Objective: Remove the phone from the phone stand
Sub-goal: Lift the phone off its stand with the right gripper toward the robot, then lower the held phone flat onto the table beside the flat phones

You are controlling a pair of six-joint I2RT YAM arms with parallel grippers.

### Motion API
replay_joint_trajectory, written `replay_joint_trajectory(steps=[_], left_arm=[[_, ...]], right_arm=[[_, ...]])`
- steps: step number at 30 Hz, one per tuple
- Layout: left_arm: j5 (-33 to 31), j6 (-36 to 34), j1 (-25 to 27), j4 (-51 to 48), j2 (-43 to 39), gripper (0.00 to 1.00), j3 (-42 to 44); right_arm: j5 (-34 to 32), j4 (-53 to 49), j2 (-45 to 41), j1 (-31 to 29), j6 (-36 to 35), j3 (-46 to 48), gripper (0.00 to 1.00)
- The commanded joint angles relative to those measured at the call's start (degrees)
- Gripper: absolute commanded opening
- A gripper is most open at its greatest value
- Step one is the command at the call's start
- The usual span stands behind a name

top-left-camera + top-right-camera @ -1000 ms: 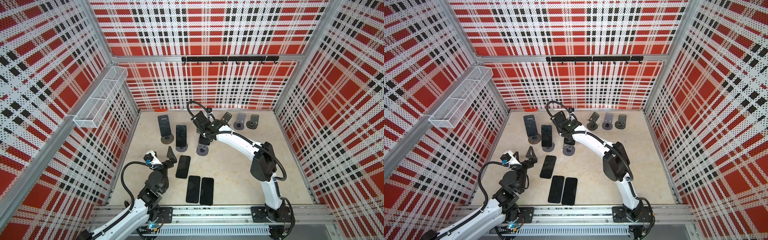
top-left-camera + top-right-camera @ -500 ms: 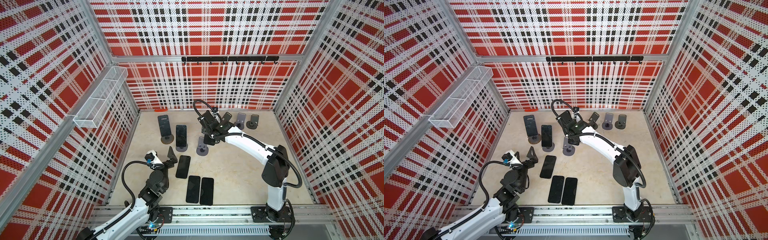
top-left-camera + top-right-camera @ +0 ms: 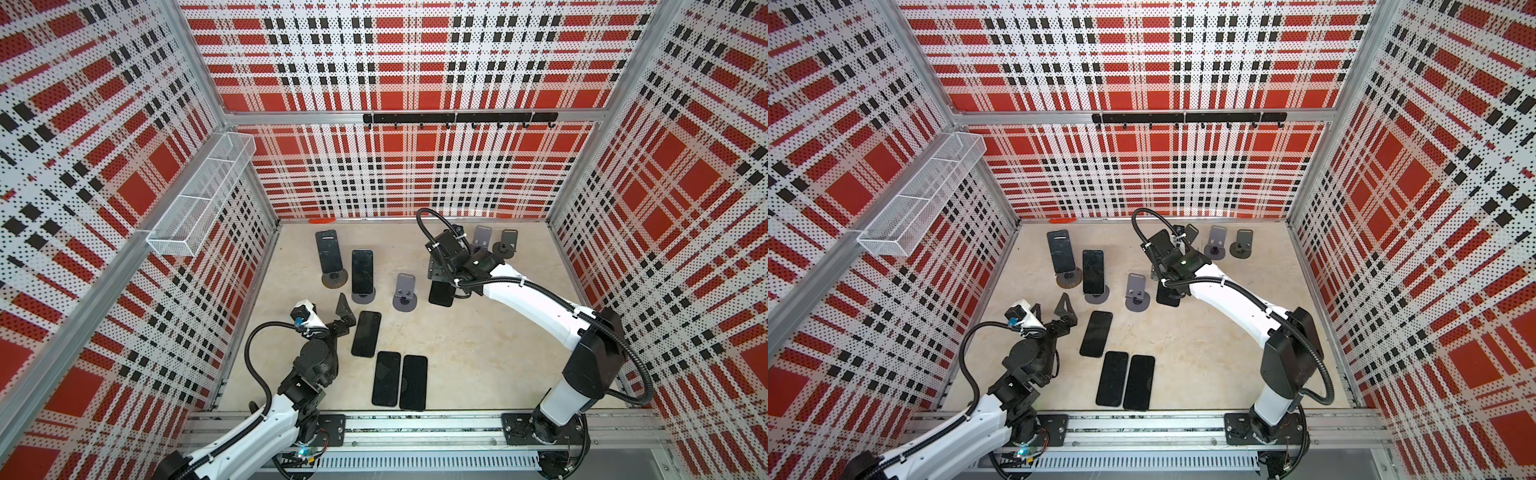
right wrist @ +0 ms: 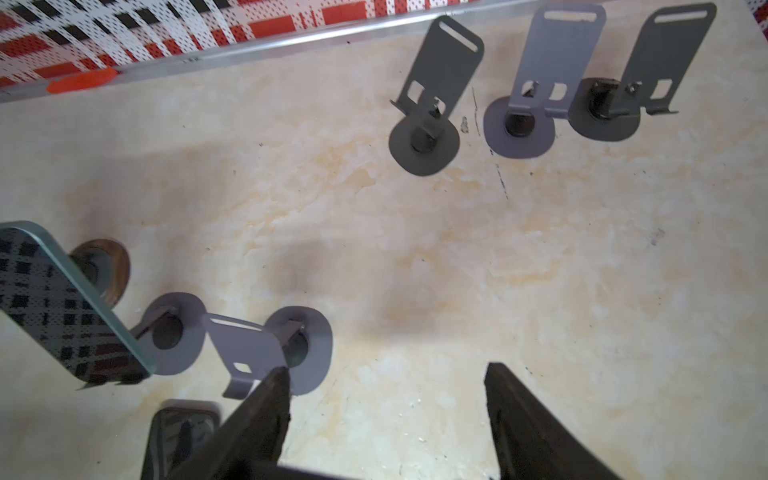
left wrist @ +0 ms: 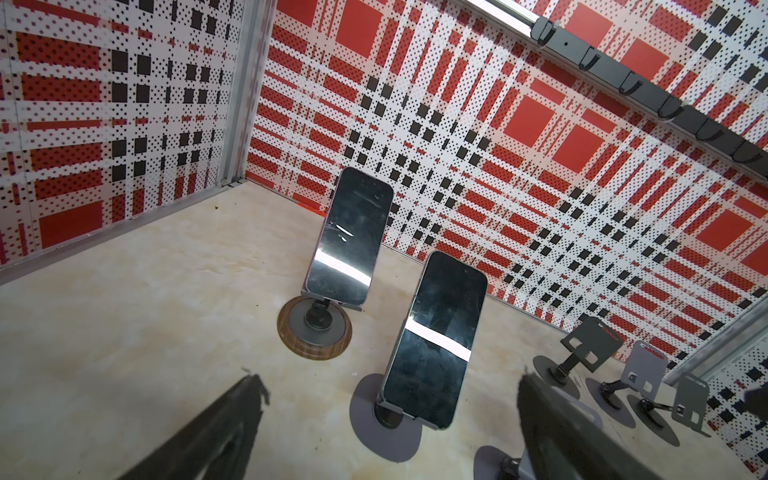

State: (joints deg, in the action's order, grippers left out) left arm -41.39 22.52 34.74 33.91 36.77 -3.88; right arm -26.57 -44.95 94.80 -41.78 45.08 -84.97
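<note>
Two arms work over the bench [image 3: 478,353]. From its base at the near edge, the right arm [image 3: 536,299] rises, bends at a dark elbow and stretches toward the far edge, wrist tipped downward. The right tool [image 4: 386,368] has its jaws closed on the phone, holding it between them. The left arm [image 3: 266,419] sits folded low by the near left corner, its left tool [image 3: 1050,311] released, jaws spread wide and holding nothing.

The phone [image 3: 441,294] is off the phone stand [image 3: 406,284], just to that stand's right near the bench's middle. In both top views it is partly hidden beneath the right wrist. In the right wrist view it shows only as a dark edge between the fingers at the bottom, and the frame cuts it off.

Toward the far left corner lean the wood-base phone [image 3: 329,251] and the grey-base phone [image 3: 362,270], each on its own stand. Three flat phones [image 3: 365,333] [image 3: 386,378] [image 3: 413,382] lie by the near edge. Three bare stands [image 4: 440,62] [image 4: 557,50] [image 4: 665,50] line the far edge.
</note>
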Motion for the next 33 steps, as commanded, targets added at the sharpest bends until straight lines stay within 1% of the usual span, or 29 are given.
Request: replay_joint_trajectory(steps=[1, 4, 7, 12, 17, 21, 25, 28, 33], left_arm=[[-0.9, -0.1, -0.3, 1.2, -0.3, 0.98, 0.6], [-2.3, 0.7, -0.2, 1.0, -0.9, 0.98, 1.3], [-2.0, 1.0, -0.2, 1.3, -0.8, 0.98, 1.3], [-3.1, 1.4, -0.2, 1.5, 1.1, 0.98, 1.0], [-3.2, 1.4, -0.2, 1.8, 2.5, 0.98, 0.6], [-2.3, 1.0, -0.3, 2.2, 2.9, 0.98, 0.4], [-3.1, 1.3, -0.4, 2.6, 3.2, 0.98, 0.9], [-2.0, 1.1, -0.5, 2.7, 3.3, 0.98, 0.5], [-2.2, 1.4, -0.5, 3.0, 3.7, 0.98, 0.6]], right_arm=[[2.8, -2.4, -4.6, -0.1, 1.1, 3.2, 0.61], [5.3, -4.6, -5.5, -0.2, 0.6, 5.9, 0.60], [7.9, -6.5, -5.4, -0.3, 0.5, 8.3, 0.59], [13.0, -6.1, -5.6, -1.0, 0.3, 13.1, 0.57], [14.3, -7.9, -4.0, -2.8, 0.2, 13.7, 0.57], [18.5, -8.5, -2.4, -3.5, 0.3, 15.2, 0.59], [21.6, -8.3, -1.2, -3.9, 0.9, 17.0, 0.59], [23.4, -7.9, -0.3, -4.4, 0.7, 17.9, 0.59], [26.3, -7.1, 0.6, -5.1, 1.1, 19.8, 0.59]])
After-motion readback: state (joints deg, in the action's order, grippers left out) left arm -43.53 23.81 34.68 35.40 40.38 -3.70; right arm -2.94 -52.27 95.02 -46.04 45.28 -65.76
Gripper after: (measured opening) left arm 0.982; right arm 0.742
